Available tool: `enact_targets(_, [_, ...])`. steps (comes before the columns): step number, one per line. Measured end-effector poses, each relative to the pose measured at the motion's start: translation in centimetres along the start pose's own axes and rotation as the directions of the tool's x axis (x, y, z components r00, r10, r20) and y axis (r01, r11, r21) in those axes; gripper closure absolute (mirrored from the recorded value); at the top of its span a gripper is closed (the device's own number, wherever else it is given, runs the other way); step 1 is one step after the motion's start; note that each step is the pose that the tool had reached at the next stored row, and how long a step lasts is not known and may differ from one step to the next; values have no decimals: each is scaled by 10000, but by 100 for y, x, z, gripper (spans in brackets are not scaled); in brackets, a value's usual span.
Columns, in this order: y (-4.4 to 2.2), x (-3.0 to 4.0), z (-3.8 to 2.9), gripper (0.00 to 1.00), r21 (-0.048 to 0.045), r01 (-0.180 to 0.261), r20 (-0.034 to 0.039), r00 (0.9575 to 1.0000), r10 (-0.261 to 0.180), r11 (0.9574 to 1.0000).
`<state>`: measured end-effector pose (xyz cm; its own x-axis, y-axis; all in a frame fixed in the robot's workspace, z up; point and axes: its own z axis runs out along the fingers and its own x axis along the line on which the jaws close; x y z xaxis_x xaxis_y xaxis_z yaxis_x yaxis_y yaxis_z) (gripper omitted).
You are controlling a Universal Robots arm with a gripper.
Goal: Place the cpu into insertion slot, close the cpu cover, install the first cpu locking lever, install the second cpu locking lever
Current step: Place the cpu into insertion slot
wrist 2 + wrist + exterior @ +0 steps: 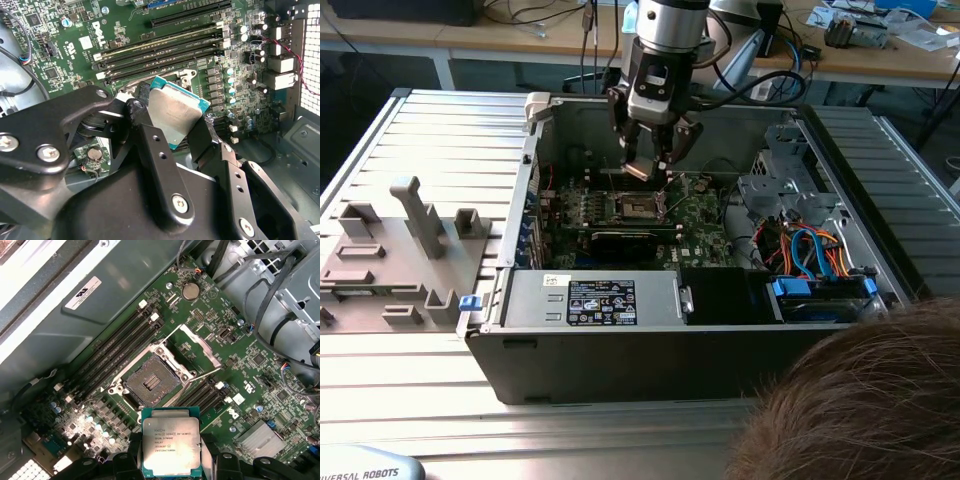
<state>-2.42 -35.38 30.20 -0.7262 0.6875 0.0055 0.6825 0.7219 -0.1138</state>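
Long wooden desks (500, 42) with wires on them run across the back of the room, at twelve o'clock in the exterior view. Closer to us we see a grey metal table (420, 400) with ridges all along it. An open computer box (620, 350) lies in the middle of the table. At nine o'clock from the box sits a grey plastic rack (410, 240). At five o'clock from the box we see someone's brown hair (860, 400).

Inside the box we see a green board (705, 225). At three o'clock from the board lies a bunch of blue and orange wires (815, 250).

The gripper (650, 168) hangs over the green board. Its two black fingers (155, 160) are closed part way and squeeze the chip (171, 447) by two opposite edges. We see the chip's silver top in both wrist views. The chip is up in the air and does not touch the slot (150, 382). In the exterior view the slot is at six o'clock from the gripper, very near. The slot is open and we can see its dark middle. The cover (200, 347) is swung up beside the slot. A round silver battery (189, 290) sits on the board too.
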Motion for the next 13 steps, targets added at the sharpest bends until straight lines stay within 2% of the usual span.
enact_targets(13, [2,0,17,45,-1,-208,-24,9998,208,9998])
